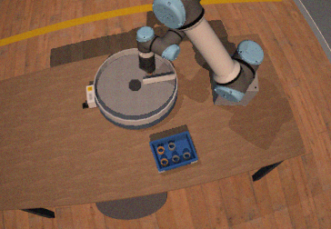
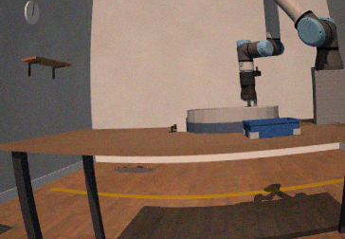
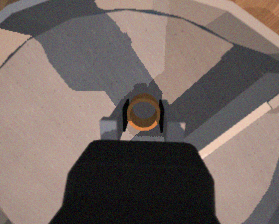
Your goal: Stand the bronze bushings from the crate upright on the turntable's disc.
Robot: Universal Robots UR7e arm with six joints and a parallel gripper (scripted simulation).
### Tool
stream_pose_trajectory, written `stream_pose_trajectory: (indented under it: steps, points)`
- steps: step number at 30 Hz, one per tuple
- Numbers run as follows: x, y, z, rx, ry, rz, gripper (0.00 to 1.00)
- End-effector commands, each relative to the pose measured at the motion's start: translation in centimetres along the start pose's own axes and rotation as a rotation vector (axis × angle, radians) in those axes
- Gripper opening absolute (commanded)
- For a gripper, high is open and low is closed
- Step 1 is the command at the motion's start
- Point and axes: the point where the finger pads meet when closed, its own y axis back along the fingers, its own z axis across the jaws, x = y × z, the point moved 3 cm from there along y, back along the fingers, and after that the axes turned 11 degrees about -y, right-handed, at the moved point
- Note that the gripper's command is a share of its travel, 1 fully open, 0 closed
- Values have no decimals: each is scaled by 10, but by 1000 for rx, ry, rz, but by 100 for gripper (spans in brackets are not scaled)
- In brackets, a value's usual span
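Observation:
My gripper (image 3: 143, 109) (image 1: 147, 71) (image 2: 249, 101) is shut on a bronze bushing (image 3: 143, 113), held upright with its open end facing the wrist camera. It hangs just above the grey turntable disc (image 1: 114, 95) (image 3: 36, 130) (image 2: 223, 114), at the disc's back part, away from the dark hub (image 1: 135, 84). The blue crate (image 1: 156, 163) (image 2: 271, 126) at the table's front holds two more bronze bushings (image 1: 160, 150) (image 1: 164, 162) and three steel ones (image 1: 171, 144) (image 1: 175, 158) (image 1: 186, 154).
A pale bar (image 1: 159, 78) (image 3: 236, 132) lies across the disc from the hub toward its right rim. A small white box with a yellow label (image 1: 91, 94) sits at the turntable's left. The arm's base (image 1: 236, 94) stands at the right.

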Motion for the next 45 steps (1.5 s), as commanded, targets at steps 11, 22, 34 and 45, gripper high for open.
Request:
stream_pose_trajectory:
  steps: [11, 22, 34, 45]
  points:
    - [-2, 1, -2, 4, 2, -1, 0]
    - [-2, 1, -2, 4, 2, -1, 0]
    - [-2, 1, -2, 4, 2, -1, 78]
    - [-2, 1, -2, 4, 2, -1, 78]
